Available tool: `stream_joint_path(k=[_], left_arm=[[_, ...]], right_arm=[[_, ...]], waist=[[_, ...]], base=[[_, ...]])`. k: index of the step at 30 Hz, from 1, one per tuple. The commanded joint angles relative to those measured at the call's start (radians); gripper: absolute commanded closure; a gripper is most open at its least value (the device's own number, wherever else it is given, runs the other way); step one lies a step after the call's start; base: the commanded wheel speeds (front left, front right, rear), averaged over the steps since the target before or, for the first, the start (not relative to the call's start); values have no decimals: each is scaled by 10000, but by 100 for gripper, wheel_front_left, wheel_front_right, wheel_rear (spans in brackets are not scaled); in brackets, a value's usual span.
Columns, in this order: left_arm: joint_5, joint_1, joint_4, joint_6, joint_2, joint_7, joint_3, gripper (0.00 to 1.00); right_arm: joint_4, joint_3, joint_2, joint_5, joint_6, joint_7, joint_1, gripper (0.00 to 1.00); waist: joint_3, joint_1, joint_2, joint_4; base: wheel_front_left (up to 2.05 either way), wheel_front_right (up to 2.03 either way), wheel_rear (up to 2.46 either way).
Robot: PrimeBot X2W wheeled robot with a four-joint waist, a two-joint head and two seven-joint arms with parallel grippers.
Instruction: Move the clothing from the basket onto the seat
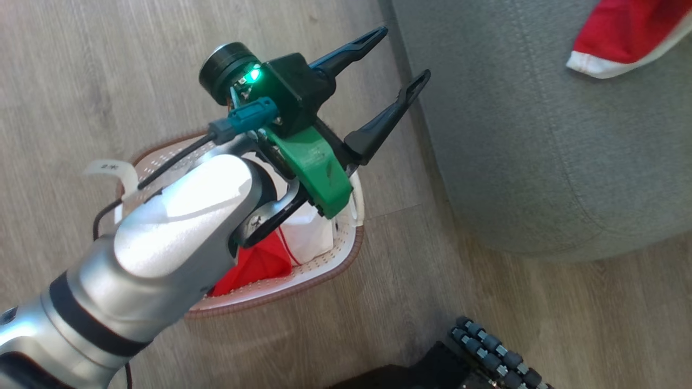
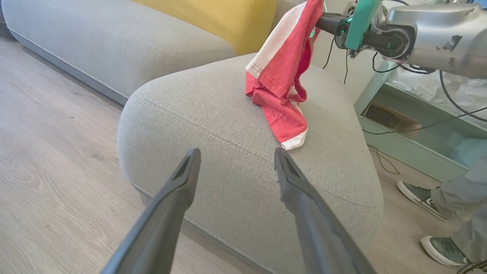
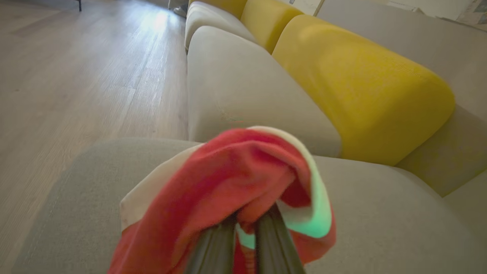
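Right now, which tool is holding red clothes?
The right tool, shut on the red-and-white garment drooping onto the seat; the left tool is open and empty.

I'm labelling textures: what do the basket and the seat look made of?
The basket: probably moulded plastic, white, given its rows of small perforations; brown woven-look rim. The seat: grey upholstery fabric, matte, with visible weave and a stitched seam.

The seat (image 2: 236,125) is matt, coarse-woven grey cloth; the clothing (image 2: 281,87) thin red-and-white fabric (soft, creased); the basket (image 1: 319,266) smooth perforated white plastic; the floor (image 1: 65,81) matt wood grain; the forearm (image 1: 178,216) glossy silver.
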Motion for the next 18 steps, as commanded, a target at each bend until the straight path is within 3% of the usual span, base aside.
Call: stream_joint_path(k=[1,9,15,16,18], left_arm=[[63,-447,-253,-6,32,-73,271,0],[13,-478,-145,-21,37,-154,280,0],[-47,-454,-53,-2,24,-259,299,0],[-56,-439,-31,2,26,-282,300,0],[-80,-399,10,15,17,-324,297,0]], right_arm=[[154,151,-275,115,69,293,-161,100],[1267,1179,-113,737,69,1736,-370,100],[1386,1984,-249,1660,69,2640,-366,100],[1375,2102,-284,1765,69,2675,-363,85],[1354,2320,-344,1953,69,2732,-358,0]], waist=[[77,-1,0,106],[92,-1,0,300],[-51,-1,0,393],[-101,-1,0,393],[-212,-1,0,386]], base=[[0,0,0],[0,0,0],[0,0,0],[0,0,0],[0,0,0]])
